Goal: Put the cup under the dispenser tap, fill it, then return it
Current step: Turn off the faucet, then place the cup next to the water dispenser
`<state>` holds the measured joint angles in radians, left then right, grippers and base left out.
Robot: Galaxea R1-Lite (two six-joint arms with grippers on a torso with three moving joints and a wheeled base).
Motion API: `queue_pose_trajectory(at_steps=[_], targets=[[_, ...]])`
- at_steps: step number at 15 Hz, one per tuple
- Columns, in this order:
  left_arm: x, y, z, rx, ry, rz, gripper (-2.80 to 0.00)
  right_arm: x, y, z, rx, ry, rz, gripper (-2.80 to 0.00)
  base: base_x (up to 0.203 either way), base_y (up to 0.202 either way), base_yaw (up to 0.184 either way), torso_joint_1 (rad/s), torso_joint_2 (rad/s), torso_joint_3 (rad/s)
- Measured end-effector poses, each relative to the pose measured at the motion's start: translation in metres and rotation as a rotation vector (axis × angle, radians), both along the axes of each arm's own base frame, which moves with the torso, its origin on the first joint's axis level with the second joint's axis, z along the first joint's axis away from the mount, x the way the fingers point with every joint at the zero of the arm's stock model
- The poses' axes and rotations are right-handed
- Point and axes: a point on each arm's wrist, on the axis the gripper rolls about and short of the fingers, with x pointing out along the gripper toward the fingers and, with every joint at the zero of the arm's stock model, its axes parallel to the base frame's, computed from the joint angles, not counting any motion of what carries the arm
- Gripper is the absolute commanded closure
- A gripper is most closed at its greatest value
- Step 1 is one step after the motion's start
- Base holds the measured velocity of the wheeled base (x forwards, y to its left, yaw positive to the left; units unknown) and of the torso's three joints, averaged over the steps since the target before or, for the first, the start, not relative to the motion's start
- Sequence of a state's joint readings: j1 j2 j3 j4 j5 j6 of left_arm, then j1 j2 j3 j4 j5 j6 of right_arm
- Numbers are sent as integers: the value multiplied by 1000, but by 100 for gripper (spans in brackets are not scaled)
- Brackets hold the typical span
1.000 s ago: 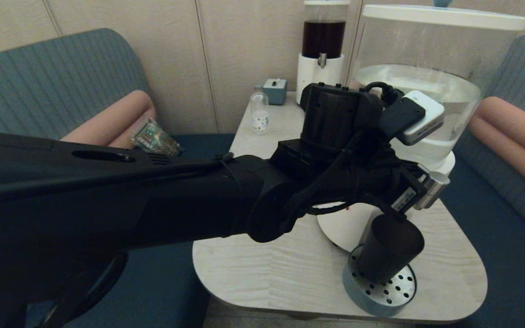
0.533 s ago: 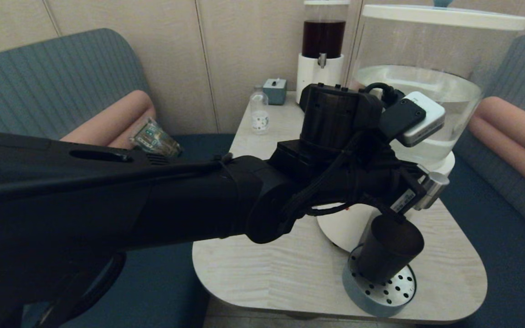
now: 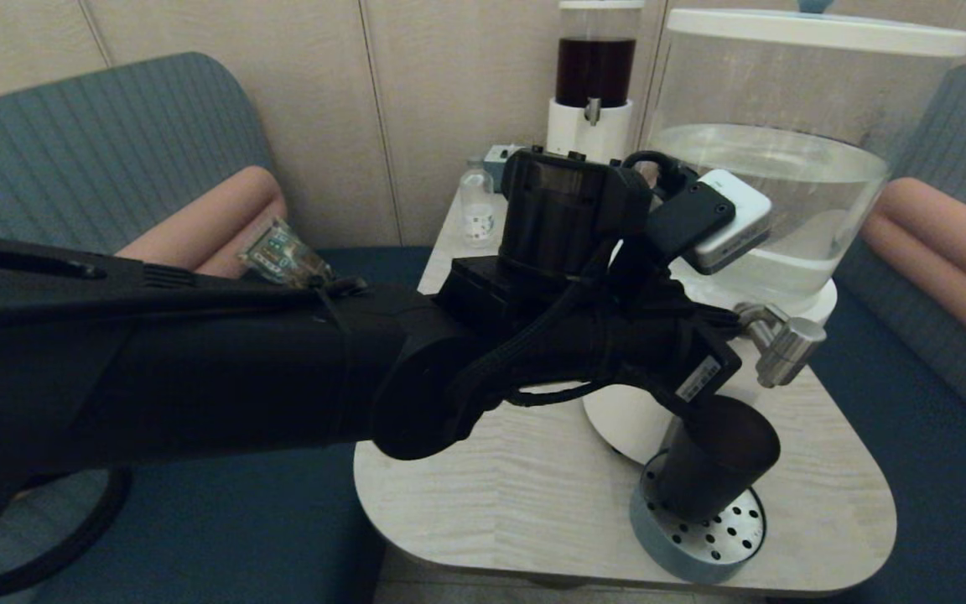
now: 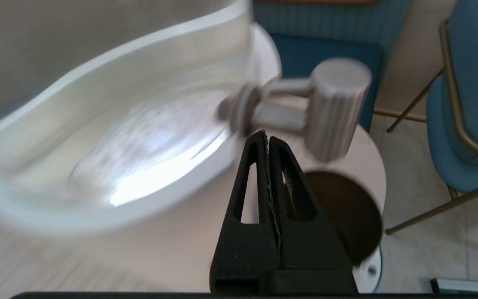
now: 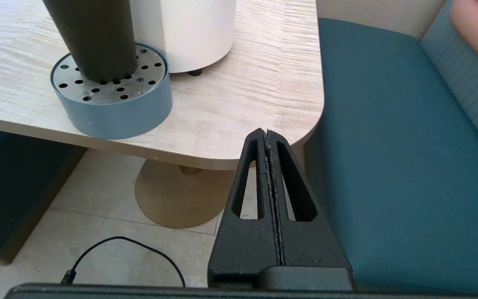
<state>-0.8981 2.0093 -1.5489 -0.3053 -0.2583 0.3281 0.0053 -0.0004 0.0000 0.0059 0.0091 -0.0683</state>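
The dark brown cup (image 3: 714,457) stands upright on the round perforated drip tray (image 3: 701,537), directly below the brushed-steel dispenser tap (image 3: 781,348). In the left wrist view the cup (image 4: 347,216) shows its open mouth under the tap (image 4: 334,108). My left gripper (image 4: 267,135) is shut with nothing in it. It hangs just left of the tap, above the cup's rim and apart from both. My right gripper (image 5: 267,133) is shut and empty, low beside the table's front right corner. From there the cup (image 5: 93,37) and tray (image 5: 114,112) show.
The big water dispenser (image 3: 772,168) fills the table's right side. The dark-liquid dispenser (image 3: 592,84), a small clear bottle (image 3: 476,214) and a grey-blue box (image 3: 495,159) stand at the back. Blue sofa seats (image 5: 388,145) flank the table (image 3: 516,495). A snack packet (image 3: 282,252) lies left.
My left arm has drawn back to the left, away from the tap, which now shows in full. The cup has stayed on the drip tray.
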Motion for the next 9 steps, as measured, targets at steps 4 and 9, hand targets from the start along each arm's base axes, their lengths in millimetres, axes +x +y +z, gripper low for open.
queue_pose_trajectory(at_steps=[4, 9], targets=[[-15, 25, -5, 35, 46, 13, 0, 0, 0, 0, 0, 0, 1, 0, 0, 0, 0, 0, 0, 0], [-58, 78, 22, -59, 172, -14, 0, 0, 0, 0, 0, 0, 1, 0, 0, 0, 0, 0, 0, 0]])
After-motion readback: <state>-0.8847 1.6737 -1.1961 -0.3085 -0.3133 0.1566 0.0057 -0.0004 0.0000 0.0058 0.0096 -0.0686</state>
